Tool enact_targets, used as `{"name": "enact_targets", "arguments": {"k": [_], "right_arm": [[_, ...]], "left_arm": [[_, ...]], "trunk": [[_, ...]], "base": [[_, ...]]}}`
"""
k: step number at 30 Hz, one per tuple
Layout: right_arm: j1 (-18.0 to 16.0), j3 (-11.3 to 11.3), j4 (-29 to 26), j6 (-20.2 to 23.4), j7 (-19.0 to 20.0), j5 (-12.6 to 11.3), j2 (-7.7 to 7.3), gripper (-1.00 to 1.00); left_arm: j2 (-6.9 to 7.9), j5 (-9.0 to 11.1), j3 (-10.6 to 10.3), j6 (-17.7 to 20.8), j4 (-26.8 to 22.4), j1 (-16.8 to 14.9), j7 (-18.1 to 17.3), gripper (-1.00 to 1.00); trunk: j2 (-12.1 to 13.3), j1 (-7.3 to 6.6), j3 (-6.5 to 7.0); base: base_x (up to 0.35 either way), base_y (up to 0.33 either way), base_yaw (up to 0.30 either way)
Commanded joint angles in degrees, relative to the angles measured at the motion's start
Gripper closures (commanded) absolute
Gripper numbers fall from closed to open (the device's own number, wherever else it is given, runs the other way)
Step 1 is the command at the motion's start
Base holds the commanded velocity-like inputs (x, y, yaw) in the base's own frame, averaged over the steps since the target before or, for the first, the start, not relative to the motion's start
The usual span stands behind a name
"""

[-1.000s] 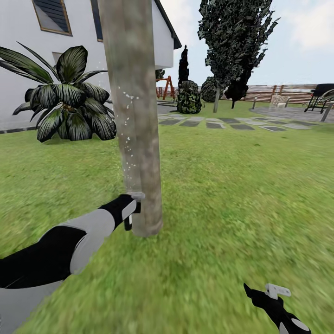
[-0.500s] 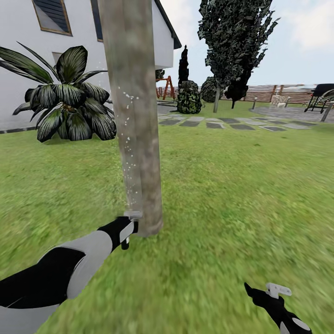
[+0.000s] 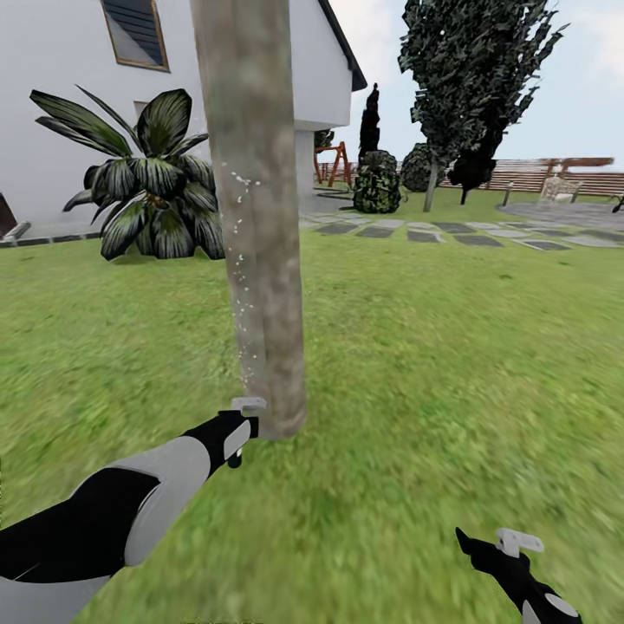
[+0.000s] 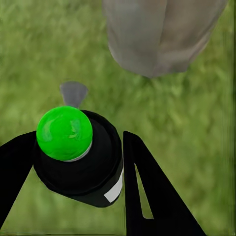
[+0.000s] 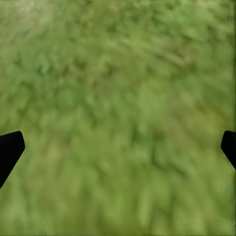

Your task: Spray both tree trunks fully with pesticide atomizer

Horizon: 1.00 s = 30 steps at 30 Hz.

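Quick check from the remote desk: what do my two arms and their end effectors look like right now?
The left arm has matte black segments and a pale grey-white shell near the wrist. Its end effector is black with a small light grey bracket on top. In the left wrist view its fingers are flat black tapered blades. The right end effector is also black with a light grey bracket. No cables show.

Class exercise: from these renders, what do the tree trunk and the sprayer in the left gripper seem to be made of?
Tree trunk: looks like bark-covered wood, matte, mottled grey-brown, dotted with white spray specks.
Sprayer: probably plastic; smooth black body, glossy green cap with a highlight, grey nozzle. It is held between the left gripper fingers.
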Motion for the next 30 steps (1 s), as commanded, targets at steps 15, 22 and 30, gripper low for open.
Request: {"name": "enact_targets", "arguments": {"k": [15, 22, 30], "right_arm": [[0.0, 0.0, 0.0, 0.0, 0.0, 0.0, 0.0, -1.0], [0.0, 0.0, 0.1, 0.0, 0.0, 0.0, 0.0, -1.0], [0.0, 0.0, 0.2, 0.0, 0.0, 0.0, 0.0, -1.0]], "left_arm": [[-0.1, 0.0, -0.1, 0.0, 0.0, 0.0, 0.0, 1.0], [-0.26, 0.0, -0.2, 0.0, 0.0, 0.0, 0.1, 1.0], [-0.26, 0.0, -0.1, 0.0, 0.0, 0.4, 0.1, 1.0]], "trunk": [[0.0, 0.0, 0.0], [0.0, 0.0, 0.0], [0.0, 0.0, 0.0]], "base": [[0.087, -0.307, 0.247], [0.013, -0.307, 0.252], [-0.059, -0.262, -0.01]]}}
